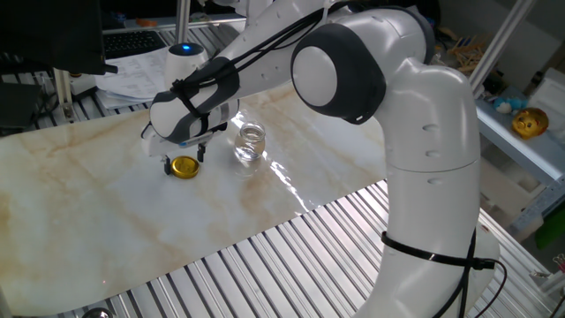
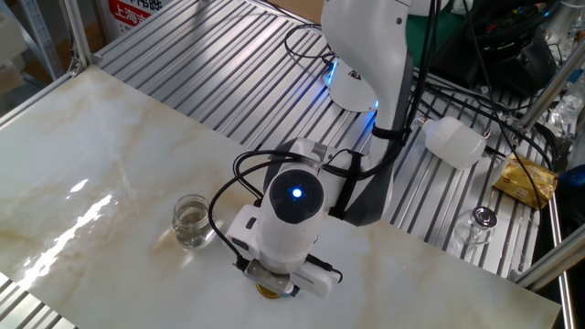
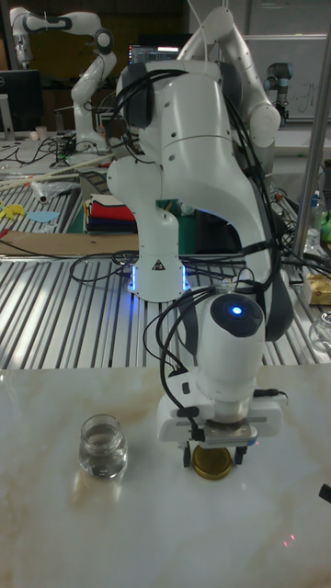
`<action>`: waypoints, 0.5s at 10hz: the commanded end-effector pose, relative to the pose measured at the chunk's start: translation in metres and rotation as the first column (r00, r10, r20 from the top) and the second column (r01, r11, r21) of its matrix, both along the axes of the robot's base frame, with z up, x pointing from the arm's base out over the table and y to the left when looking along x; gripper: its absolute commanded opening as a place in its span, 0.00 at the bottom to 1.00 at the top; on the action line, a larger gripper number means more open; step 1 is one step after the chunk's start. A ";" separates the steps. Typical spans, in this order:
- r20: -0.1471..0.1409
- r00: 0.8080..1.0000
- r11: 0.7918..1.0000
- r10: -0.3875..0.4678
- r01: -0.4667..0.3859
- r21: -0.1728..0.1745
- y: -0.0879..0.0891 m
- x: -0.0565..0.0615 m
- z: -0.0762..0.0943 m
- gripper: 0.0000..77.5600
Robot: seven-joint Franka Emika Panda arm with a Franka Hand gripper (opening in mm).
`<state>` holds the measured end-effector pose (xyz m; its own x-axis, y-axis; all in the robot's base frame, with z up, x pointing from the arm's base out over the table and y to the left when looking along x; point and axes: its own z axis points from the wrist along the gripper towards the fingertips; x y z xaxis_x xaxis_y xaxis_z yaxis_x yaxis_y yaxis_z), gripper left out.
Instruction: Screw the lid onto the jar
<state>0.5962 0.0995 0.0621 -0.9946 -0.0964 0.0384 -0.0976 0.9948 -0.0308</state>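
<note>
The gold lid [image 1: 184,168] lies flat on the marble table [image 1: 106,230], seen from the front as a low yellow disc [image 3: 211,464]. My gripper [image 1: 184,159] stands straight down over it, one black finger on each side, the tips close to the rim and slightly apart from it. The white wrist hides most of the lid [image 2: 268,291] in the other fixed view, where the gripper [image 2: 272,285] points away from the camera. A clear glass jar [image 1: 250,143] stands upright and uncovered a short way beside the lid [image 3: 102,446]. Nothing touches the jar [image 2: 192,222].
The arm's base [image 2: 356,82] rises from the slatted metal bench behind the marble slab. A round gold object [image 1: 530,122] sits on a side shelf. A white plastic bottle [image 2: 454,143] and a small glass [image 2: 482,219] lie on the slats at the right.
</note>
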 end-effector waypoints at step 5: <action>-0.003 1.000 1.000 -0.002 0.002 0.002 0.000 0.002 0.000 1.00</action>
